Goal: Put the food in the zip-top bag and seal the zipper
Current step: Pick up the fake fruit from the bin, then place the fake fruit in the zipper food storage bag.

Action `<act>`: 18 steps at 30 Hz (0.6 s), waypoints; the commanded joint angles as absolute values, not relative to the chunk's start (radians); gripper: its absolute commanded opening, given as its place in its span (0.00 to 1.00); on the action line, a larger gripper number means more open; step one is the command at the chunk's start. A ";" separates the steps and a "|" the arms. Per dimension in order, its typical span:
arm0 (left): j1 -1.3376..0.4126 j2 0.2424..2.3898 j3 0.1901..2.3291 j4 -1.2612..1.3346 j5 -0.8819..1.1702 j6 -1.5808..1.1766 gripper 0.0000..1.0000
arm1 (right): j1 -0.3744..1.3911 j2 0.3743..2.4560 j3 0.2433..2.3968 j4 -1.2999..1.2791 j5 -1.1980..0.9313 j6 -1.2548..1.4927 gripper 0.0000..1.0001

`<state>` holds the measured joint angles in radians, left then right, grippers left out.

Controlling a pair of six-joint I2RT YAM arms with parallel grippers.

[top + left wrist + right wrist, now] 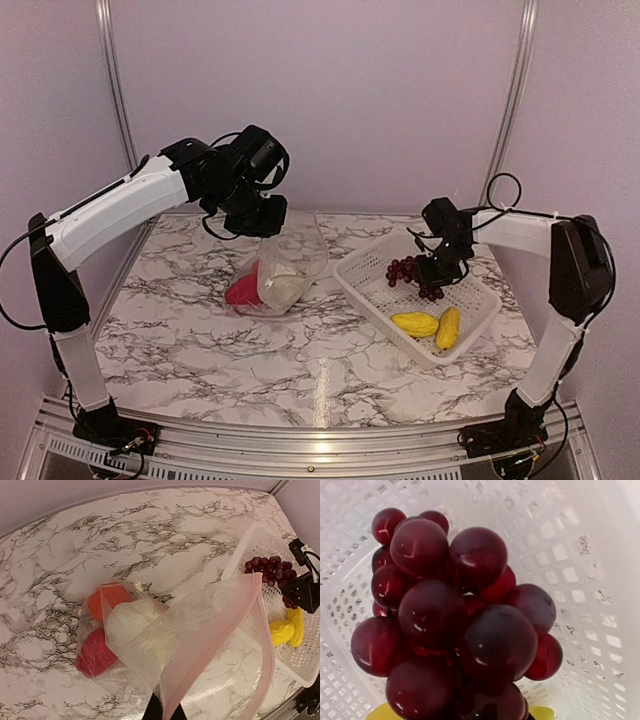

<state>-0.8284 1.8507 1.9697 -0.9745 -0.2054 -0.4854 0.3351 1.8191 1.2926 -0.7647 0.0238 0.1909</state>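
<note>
My left claw (264,216) is pinched shut on the mouth edge of the bag (290,264) and holds it up over the middle of the table (200,345), while the bag's bottom lies on the marble. The right claw (440,268) hangs over the basket (365,298) on the right. I judge it is closed on the grape bunch (455,620), although the grapes hide its fingers in the wrist view. The main risk I see is the opening. Only one side of the zipper (212,642) is held, so the other lip may sag and the grapes may catch on it or push the thin plastic down. The bunch is also knobbly and could swing or slip out during the carry. A third danger is that the two arms come too near each other above the bag. The bag itself is clear and crinkled, with a pale pink strip around its mouth. Inside I see the red piece (94,652), the orange fruit (107,600) and the white cauliflower (135,625). Two yellow pieces (428,325) lie in the basket.
</note>
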 commanded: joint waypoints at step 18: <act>-0.802 1.870 2.000 -0.951 -0.148 -0.515 0.00 | 0.578 1.536 1.746 -0.956 -0.084 0.256 0.13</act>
<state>-0.8112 1.8530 1.9759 -0.9684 -0.1722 -0.4934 0.5201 1.5230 1.6321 -0.9226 -0.0578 0.2073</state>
